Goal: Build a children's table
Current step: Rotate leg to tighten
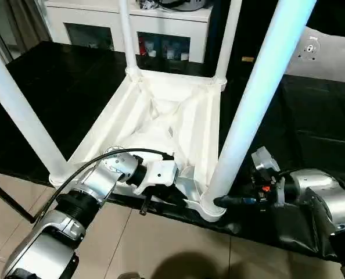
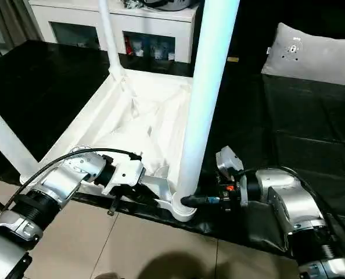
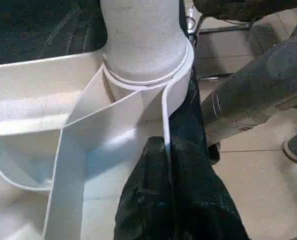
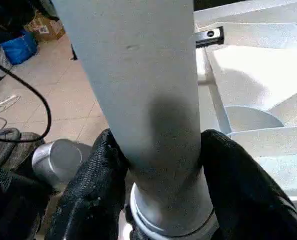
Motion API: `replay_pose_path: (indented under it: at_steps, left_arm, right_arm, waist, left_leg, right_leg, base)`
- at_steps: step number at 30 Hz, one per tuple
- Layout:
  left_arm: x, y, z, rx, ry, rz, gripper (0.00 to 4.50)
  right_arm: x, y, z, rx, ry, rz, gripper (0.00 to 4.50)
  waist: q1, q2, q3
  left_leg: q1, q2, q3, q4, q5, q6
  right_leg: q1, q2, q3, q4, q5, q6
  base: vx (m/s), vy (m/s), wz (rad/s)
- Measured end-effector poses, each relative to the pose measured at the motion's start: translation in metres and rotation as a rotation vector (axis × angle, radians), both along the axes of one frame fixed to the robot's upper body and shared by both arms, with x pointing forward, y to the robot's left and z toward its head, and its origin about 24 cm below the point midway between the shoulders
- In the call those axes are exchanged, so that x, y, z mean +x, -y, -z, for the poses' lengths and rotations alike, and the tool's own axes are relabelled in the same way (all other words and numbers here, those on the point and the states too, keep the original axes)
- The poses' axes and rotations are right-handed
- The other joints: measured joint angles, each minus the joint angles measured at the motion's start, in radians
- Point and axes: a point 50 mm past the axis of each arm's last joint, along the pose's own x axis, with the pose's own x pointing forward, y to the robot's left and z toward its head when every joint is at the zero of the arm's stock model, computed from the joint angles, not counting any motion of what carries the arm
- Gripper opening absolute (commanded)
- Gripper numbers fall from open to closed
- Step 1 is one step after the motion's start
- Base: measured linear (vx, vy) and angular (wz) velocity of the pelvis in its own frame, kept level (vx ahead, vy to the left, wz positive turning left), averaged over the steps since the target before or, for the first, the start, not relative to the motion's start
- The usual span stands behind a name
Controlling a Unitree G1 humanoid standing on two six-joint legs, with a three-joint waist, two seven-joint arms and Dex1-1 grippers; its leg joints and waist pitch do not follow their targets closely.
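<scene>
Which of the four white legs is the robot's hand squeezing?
The near right leg, the closest and biggest-looking one. The right hand has a black finger on each side of it, just above its corner socket. The other three legs stand untouched.

A home-like room: white glass-door cabinet (image 1: 132, 32), tiled floor (image 1: 161, 250), black mat (image 1: 312, 122).

black mat (image 1: 56, 87) covers a raised table top mid-room; beige tile floor (image 1: 161, 244) w/ grout lines along its near edge. white cabinet (image 1: 161, 23) w/ glass doors at far edge. grey cushion (image 2: 312, 55) on mat's far right corner.
</scene>
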Motion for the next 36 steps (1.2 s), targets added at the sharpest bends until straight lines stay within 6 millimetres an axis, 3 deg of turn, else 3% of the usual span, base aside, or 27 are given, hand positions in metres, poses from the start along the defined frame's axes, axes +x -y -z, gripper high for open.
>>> replay_pose_path:
  at_steps: [5, 7, 12, 15, 19, 23, 24, 29, 36]
  left_arm:
    - [0.002, 0.001, 0.001, -0.009, -0.024, -0.058, 0.00]
    - [0.006, 0.000, 0.003, -0.018, -0.030, -0.138, 0.00]
    - [0.019, 0.009, 0.006, -0.041, -0.020, -0.345, 0.00]
    - [0.028, 0.022, 0.007, -0.075, -0.021, -0.477, 0.00]
    - [0.037, 0.043, 0.008, -0.100, 0.000, -0.609, 0.00]
    - [0.039, 0.057, 0.006, -0.128, 0.027, -0.686, 0.00]
    - [0.040, 0.058, 0.006, -0.135, 0.026, -0.693, 0.00]
    - [0.039, 0.060, 0.004, -0.147, 0.028, -0.681, 0.00]
    - [0.035, 0.050, 0.005, -0.140, 0.049, -0.591, 0.00]
  right_arm:
    - [-0.005, -0.003, 0.006, 0.040, 0.004, 0.084, 1.93]
    - [-0.005, -0.006, 0.008, 0.057, 0.017, 0.201, 1.92]
    - [0.009, -0.017, 0.011, 0.040, 0.060, 0.536, 1.89]
    - [0.018, -0.025, 0.010, 0.041, 0.060, 0.764, 1.88]
    - [0.031, -0.034, 0.007, 0.016, 0.060, 1.009, 1.88]
    - [0.040, -0.038, 0.004, -0.014, 0.109, 1.125, 1.88]
    - [0.041, -0.040, 0.004, -0.001, 0.111, 1.140, 2.43]
    - [0.038, -0.038, 0.002, 0.038, 0.112, 1.146, 2.80]
    - [0.016, -0.012, 0.004, 0.049, 0.159, 0.968, 3.41]
  waist:
    - [0.001, 0.001, 0.000]
    - [-0.008, 0.004, -0.001]
    - [-0.064, 0.009, -0.003]
    - [-0.086, 0.011, -0.002]
    - [-0.104, 0.014, -0.002]
    - [-0.123, 0.018, -0.003]
    - [-0.127, 0.018, -0.003]
    - [-0.117, 0.032, -0.006]
    - [-0.081, 0.034, -0.005]
  left_leg:
    - [0.001, 0.000, 0.000, 0.000, -0.002, -0.006]
    - [0.001, 0.000, 0.000, 0.001, -0.001, -0.007]
    - [0.003, -0.001, -0.002, 0.001, 0.001, -0.011]
    - [0.000, -0.001, -0.004, 0.001, 0.001, -0.011]
    - [-0.002, 0.000, -0.005, 0.001, 0.001, -0.010]
    - [-0.006, -0.001, -0.005, -0.001, -0.001, -0.007]
    - [-0.006, -0.001, -0.005, -0.002, -0.002, -0.005]
    - [-0.007, -0.001, -0.004, -0.004, -0.006, 0.005]
    - [-0.007, -0.001, -0.002, 0.000, -0.007, 0.007]
  right_leg:
    - [0.001, 0.000, 0.000, 0.000, 0.000, 0.000]
    - [0.001, 0.000, 0.000, 0.000, 0.000, 0.000]
    - [0.002, 0.001, -0.003, -0.003, 0.000, 0.000]
    - [0.002, 0.002, -0.005, -0.006, 0.000, 0.000]
    - [0.002, 0.002, -0.008, -0.012, 0.001, 0.001]
    - [0.002, 0.001, -0.007, -0.018, 0.003, 0.003]
    - [0.002, 0.002, -0.007, -0.018, 0.006, 0.003]
    - [0.000, 0.001, -0.006, -0.013, 0.001, -0.001]
    - [-0.009, -0.001, -0.003, 0.004, -0.007, -0.003]
  base:
    - [0.000, 0.000, 0.00]
    - [0.000, 0.000, 0.00]
    - [0.000, 0.000, 0.00]
    - [0.000, 0.000, 0.00]
    - [0.000, 0.000, 0.00]
    - [0.014, 0.001, 0.01]
    - [0.057, 0.006, 0.03]
    - [0.048, -0.003, 0.02]
    - [0.000, 0.000, 0.00]
